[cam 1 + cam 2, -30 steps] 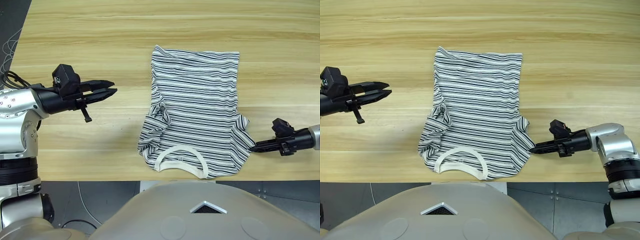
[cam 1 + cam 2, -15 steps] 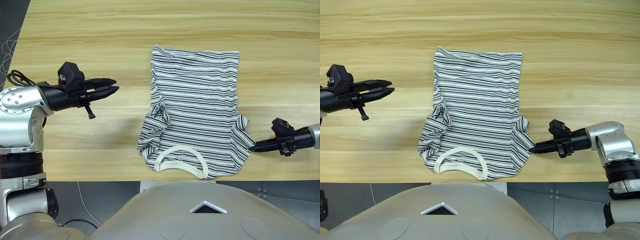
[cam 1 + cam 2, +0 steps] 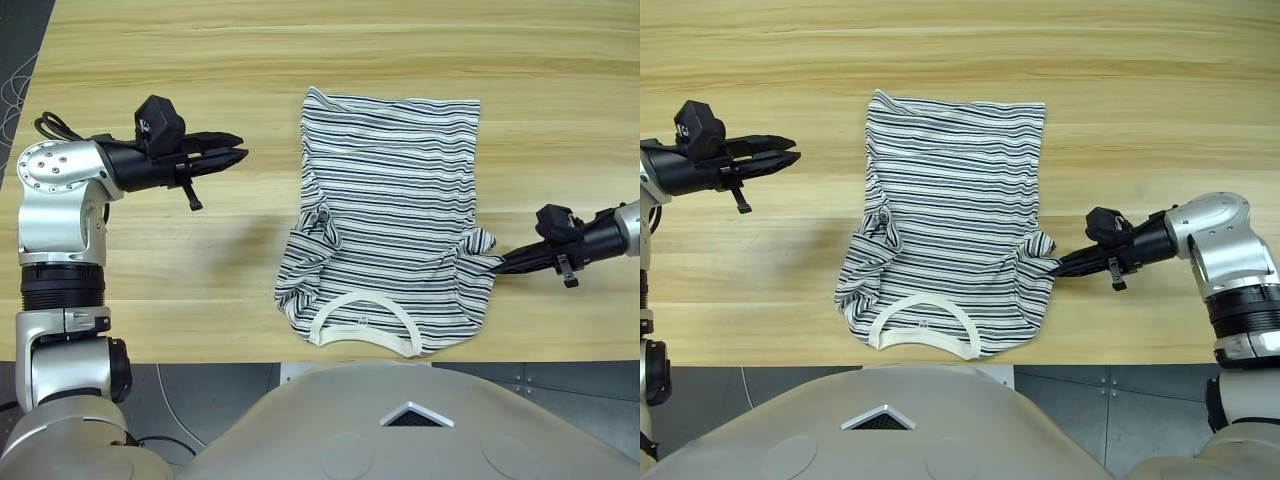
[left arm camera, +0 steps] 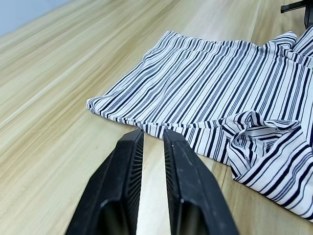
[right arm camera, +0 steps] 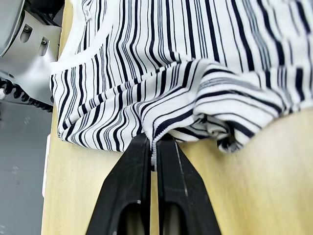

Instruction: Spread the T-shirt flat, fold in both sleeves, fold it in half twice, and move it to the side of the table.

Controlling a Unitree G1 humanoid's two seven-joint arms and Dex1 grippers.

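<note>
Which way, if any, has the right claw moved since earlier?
Yes: the right claw, shut on the shirt, moved away from the near edge of the table.

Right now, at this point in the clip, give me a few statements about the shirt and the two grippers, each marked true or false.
1. The right gripper is shut on the edge of the T-shirt. True.
2. The left gripper holds a sleeve. False: it is open and holds nothing, over bare table and apart from the shirt.
3. The collar lies at the table edge nearest the robot. True.
4. The shirt is already folded in half. False: it lies at full length from collar to hem.
</note>
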